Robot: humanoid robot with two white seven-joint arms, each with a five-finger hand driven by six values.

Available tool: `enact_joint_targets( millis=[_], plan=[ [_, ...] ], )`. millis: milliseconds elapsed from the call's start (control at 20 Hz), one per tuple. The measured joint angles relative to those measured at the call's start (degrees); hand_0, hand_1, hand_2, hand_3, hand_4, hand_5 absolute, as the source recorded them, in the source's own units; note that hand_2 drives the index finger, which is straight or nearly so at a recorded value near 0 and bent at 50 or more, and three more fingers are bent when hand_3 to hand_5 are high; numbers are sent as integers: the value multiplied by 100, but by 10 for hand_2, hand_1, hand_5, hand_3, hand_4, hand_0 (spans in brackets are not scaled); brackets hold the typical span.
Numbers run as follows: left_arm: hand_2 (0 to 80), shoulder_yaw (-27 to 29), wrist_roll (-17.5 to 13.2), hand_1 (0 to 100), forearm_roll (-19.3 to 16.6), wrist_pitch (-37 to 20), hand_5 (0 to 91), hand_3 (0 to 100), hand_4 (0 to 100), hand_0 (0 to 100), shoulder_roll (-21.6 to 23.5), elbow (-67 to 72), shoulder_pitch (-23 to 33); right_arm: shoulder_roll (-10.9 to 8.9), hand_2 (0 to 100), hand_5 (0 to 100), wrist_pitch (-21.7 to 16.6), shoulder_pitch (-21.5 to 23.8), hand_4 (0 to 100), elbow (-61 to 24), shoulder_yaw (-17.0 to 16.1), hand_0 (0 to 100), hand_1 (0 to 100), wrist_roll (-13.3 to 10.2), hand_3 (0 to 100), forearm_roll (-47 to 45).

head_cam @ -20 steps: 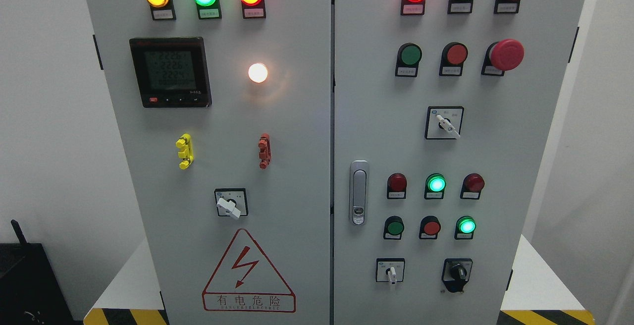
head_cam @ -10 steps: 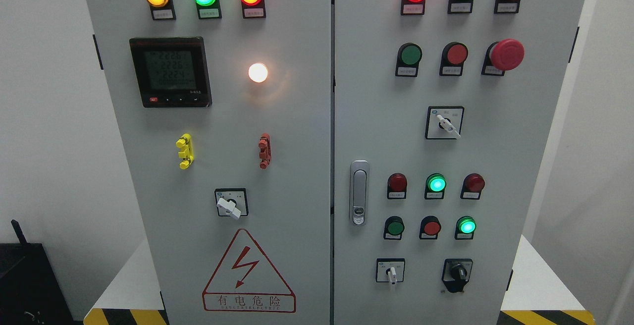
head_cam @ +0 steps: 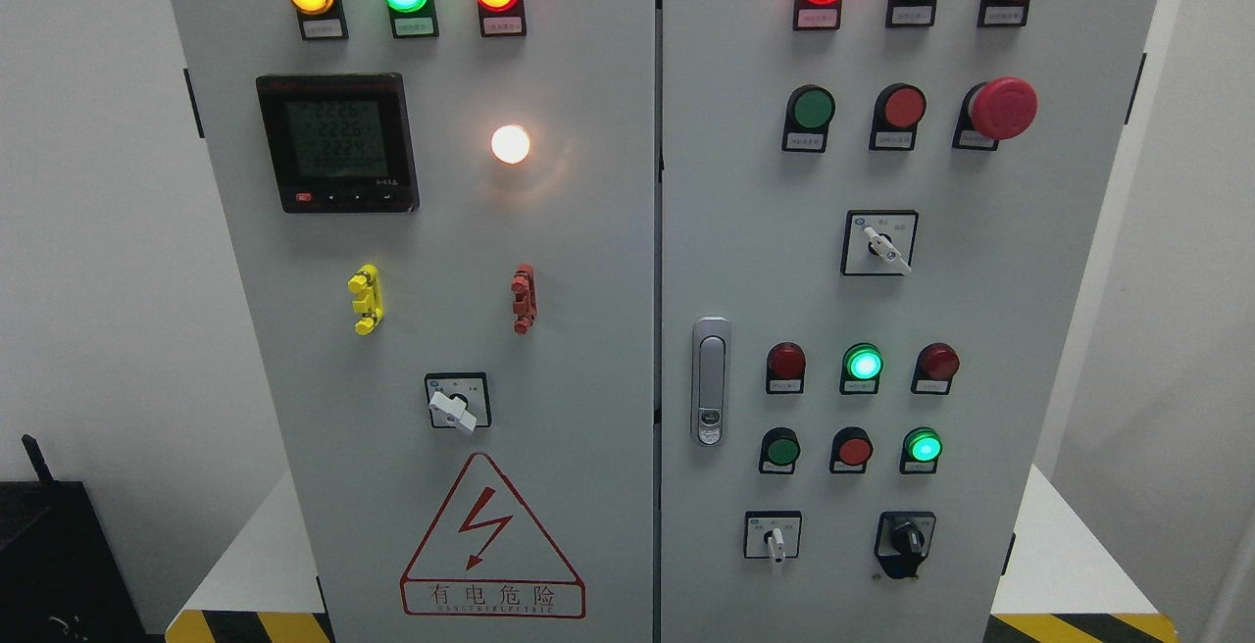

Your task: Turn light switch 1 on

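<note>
Control cabinet [head_cam: 588,231] fills view; switch 1 unidentifiable.

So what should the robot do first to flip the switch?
Probably raise an arm into view toward the grey cabinet: neither hand shows yet, and nothing touches its switches. Which one is switch 1 can't be read from the small labels.

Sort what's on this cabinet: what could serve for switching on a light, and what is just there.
Job (which is switch 1 cannot be told):
white knobs
black knob

Just there:
meter
door handle
warning sign
</note>
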Motion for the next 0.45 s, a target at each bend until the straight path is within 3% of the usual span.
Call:
enact_joint_targets(
  millis=[451],
  plan=[
    [0,-151,267,0,2,-176,0,0,0,218,-190,590,-139,0,0,0,0,0,0,0,0,0,0,0,0,0]
  ],
)
